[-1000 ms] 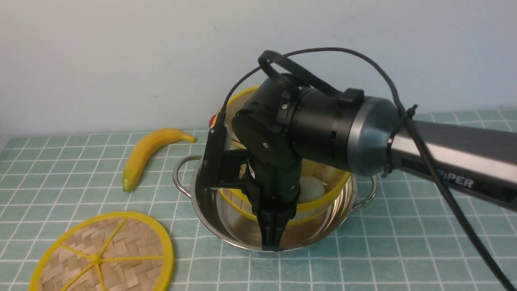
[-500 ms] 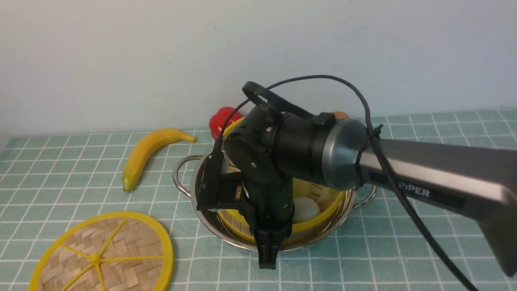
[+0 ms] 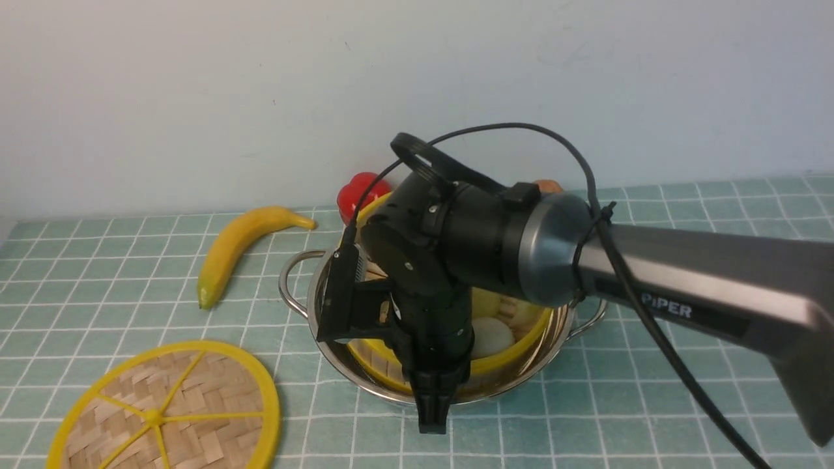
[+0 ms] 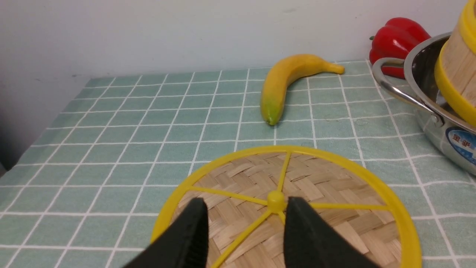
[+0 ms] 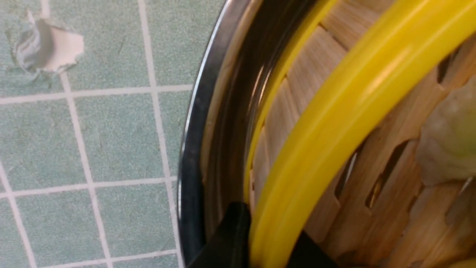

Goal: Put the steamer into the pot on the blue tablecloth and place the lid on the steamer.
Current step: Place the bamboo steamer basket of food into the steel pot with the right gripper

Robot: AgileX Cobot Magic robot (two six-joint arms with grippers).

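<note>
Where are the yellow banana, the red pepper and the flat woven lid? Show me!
Yellow curved banana (image 3: pixel 231 251): front view, middle of its body.
Shiny red bell pepper (image 4: pixel 398 37): left wrist view, its rounded front.
Flat round woven bamboo lid with yellow rim (image 3: pixel 195 391): front view, woven strips near the hub.

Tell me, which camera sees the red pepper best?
The left wrist view: the red pepper shows almost whole behind the pot, stem included. In the front view only a bit of it peeks out behind the right arm. The right wrist view does not show it.
</note>
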